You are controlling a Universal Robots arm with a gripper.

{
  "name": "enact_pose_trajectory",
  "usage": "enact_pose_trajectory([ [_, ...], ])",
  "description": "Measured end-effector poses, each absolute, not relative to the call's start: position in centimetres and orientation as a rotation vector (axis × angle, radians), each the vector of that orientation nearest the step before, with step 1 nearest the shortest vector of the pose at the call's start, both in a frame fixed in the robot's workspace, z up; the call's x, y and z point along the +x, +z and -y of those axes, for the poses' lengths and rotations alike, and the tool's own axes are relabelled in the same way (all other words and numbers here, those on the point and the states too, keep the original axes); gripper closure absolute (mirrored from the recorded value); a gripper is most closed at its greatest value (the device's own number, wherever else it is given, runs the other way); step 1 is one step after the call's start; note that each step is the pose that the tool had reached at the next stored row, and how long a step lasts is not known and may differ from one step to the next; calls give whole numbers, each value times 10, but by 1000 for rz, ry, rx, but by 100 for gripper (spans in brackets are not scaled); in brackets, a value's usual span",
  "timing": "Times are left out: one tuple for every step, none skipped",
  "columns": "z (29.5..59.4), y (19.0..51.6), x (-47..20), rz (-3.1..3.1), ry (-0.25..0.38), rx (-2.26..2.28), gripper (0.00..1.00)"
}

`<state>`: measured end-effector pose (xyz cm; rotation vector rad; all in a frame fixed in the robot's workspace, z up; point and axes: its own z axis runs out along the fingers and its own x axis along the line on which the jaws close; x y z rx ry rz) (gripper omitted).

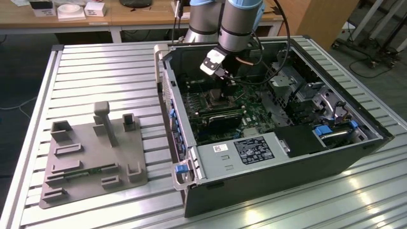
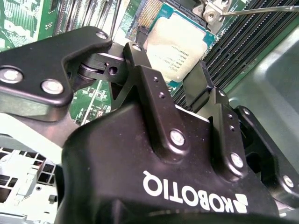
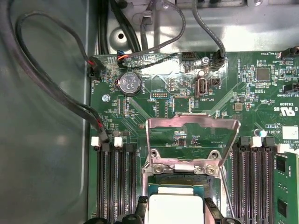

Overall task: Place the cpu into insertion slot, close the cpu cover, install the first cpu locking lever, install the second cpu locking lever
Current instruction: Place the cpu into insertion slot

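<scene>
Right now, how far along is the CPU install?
Done: nothing confirmed. In hand: end effector straddles the silvery-grey square chip over the green-bordered square socket; seating unclear. Left: thin silvery metal cover frame stands open, so closing it and both levers remain.

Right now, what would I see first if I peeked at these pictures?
A big black gripper hangs right at the shiny square cpu in the second wrist view. In the first wrist view, the silvery cpu cover stands open over the green board.
</scene>
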<state>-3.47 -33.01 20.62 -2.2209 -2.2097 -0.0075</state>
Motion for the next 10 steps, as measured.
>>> enact_pose_trajectory([
  [330, 206, -35, 2211, -3, -2223, 46],
  [330, 206, -35, 2213, 1, -2225, 46],
  [330, 206, -35, 2218, 12, -2230, 46],
  [330, 206, -35, 2220, 16, -2232, 46],
  [330, 206, -35, 2222, 19, -2233, 46],
  [330, 206, -35, 2223, 21, -2234, 46],
  [330, 206, -35, 2223, 22, -2234, 46],
  [330, 206, -35, 2223, 22, -2234, 46],
  [330, 206, -35, 2223, 22, -2234, 46],
  [330, 205, -35, 2223, 21, -2234, 46],
])
